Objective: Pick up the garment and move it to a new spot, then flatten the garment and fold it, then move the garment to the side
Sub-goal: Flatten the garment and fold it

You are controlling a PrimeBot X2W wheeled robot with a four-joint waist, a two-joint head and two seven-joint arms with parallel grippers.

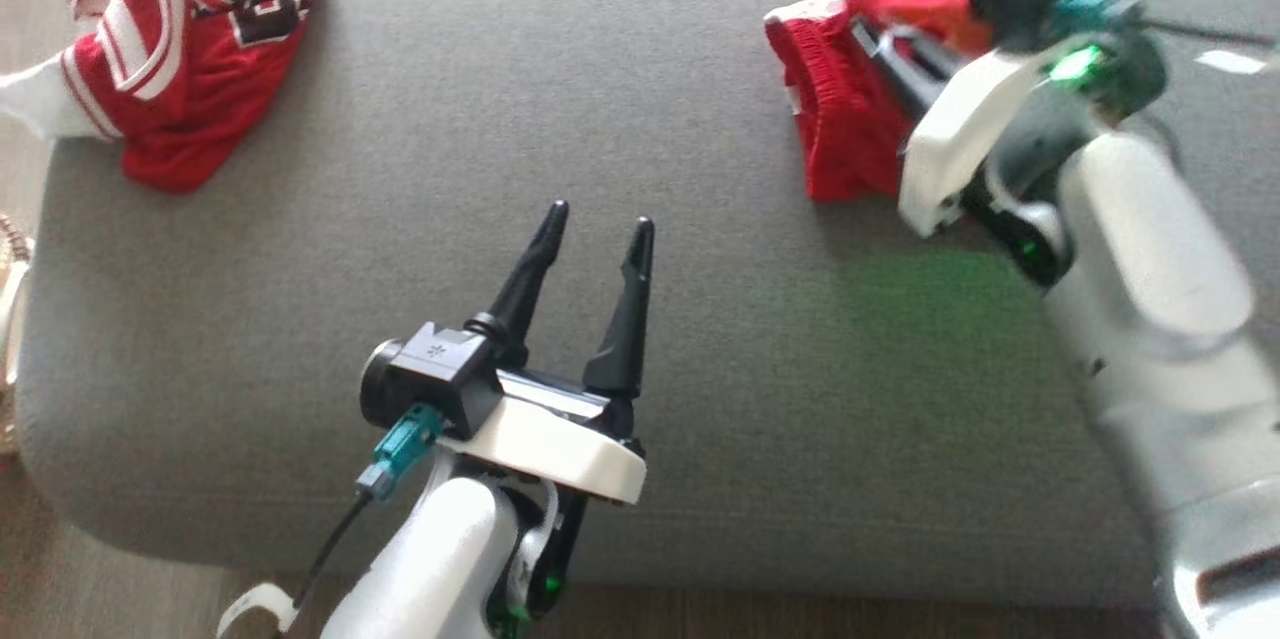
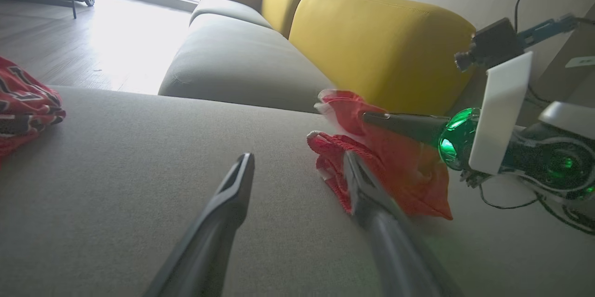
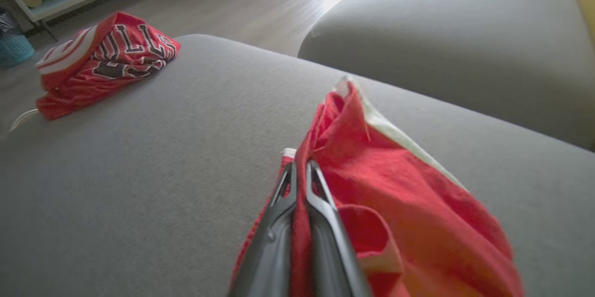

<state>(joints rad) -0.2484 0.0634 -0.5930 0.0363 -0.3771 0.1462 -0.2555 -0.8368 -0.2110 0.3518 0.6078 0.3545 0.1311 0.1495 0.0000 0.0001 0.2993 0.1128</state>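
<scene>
In the upper left of the head view, a red jersey (image 1: 190, 39) with white trim lies crumpled at the corner of the grey seat (image 1: 700, 99), well apart from everything else. At lower centre my left gripper (image 1: 600, 219) hovers over bare seat, its two fingers spread wide with nothing between them. In the upper right the garment (image 1: 840, 119), plain red with a pale edge, is bunched at the end of my right arm (image 1: 1150, 249).

In the right wrist view my right gripper (image 3: 300, 167) is clamped tight on a fold of that red cloth. The cloth bulges out to the right of the fingers and rises to a peak above them.

In the left wrist view the garment sits right of centre, in front of a yellow backrest (image 2: 372, 41). Its lower part is on the seat or just above it, and the blur there keeps me from saying which. A green light (image 2: 458, 136) glows on the right wrist at that view's right side.
</scene>
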